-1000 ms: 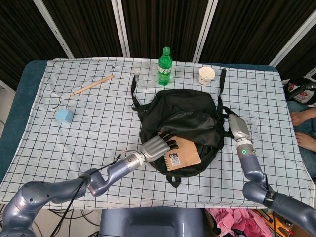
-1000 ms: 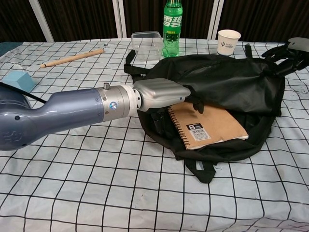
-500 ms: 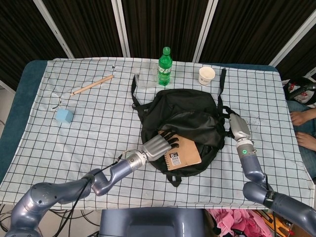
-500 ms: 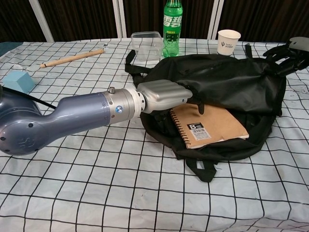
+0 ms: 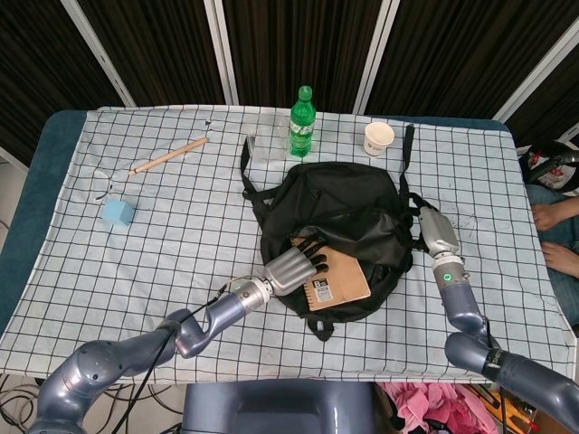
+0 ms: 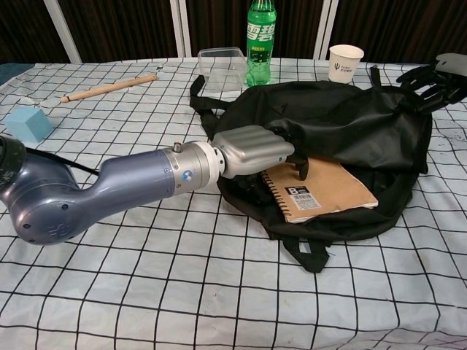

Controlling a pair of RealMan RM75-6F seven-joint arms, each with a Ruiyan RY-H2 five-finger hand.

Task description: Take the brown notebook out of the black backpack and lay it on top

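Note:
The black backpack (image 5: 339,203) (image 6: 350,117) lies open toward me in the middle of the checked cloth. The brown spiral notebook (image 5: 342,280) (image 6: 332,189) sticks halfway out of its mouth, label side up. My left hand (image 5: 294,267) (image 6: 255,149) grips the notebook's spiral corner, its dark fingers curled over the cover. My right hand (image 5: 435,235) (image 6: 438,76) is at the bag's right edge, where the fabric is drawn up to its fingers.
Behind the bag stand a green bottle (image 5: 303,122), a clear plastic box (image 5: 265,145) and a paper cup (image 5: 379,138). A wooden stick (image 5: 170,155) and a blue block (image 5: 118,212) lie at the left. A person's hands show off the right edge.
My left arm has reached further in, and the hand and notebook have shifted a little to the right. The right hand has stayed put.

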